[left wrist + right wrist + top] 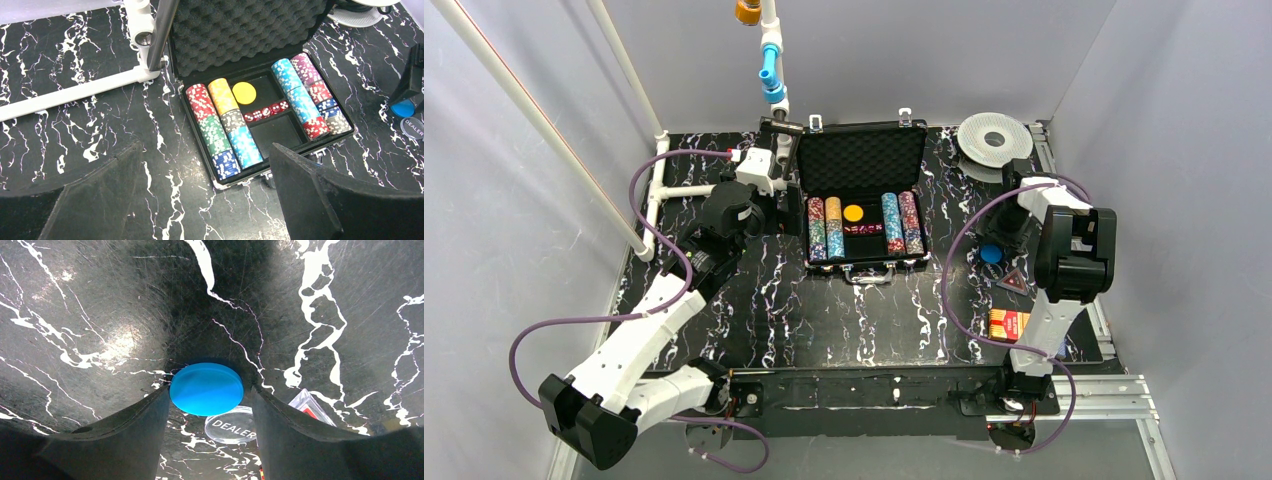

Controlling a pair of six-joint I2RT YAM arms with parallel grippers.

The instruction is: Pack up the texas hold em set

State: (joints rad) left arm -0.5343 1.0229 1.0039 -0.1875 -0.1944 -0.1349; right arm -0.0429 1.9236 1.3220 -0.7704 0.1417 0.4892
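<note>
Presently the blue disc is seen on the counter, well to the right of the open briefcase, with a clear dealer button just beside it. It is straddled by the right jaws: one finger is touching its rim while a thin gap is seen at the other, so a firm grip is not judged to be made yet. The left jaws are held wide and empty near the case's front left. Inside the case, chip rows, a yellow disc and red dice are already seated. The blue disc is judged light, rigid and smooth. Being thin, it is best pinched squarely across its rim, or it may be squirted out sideways. A card deck is seen on the counter by the right arm's base.
</note>
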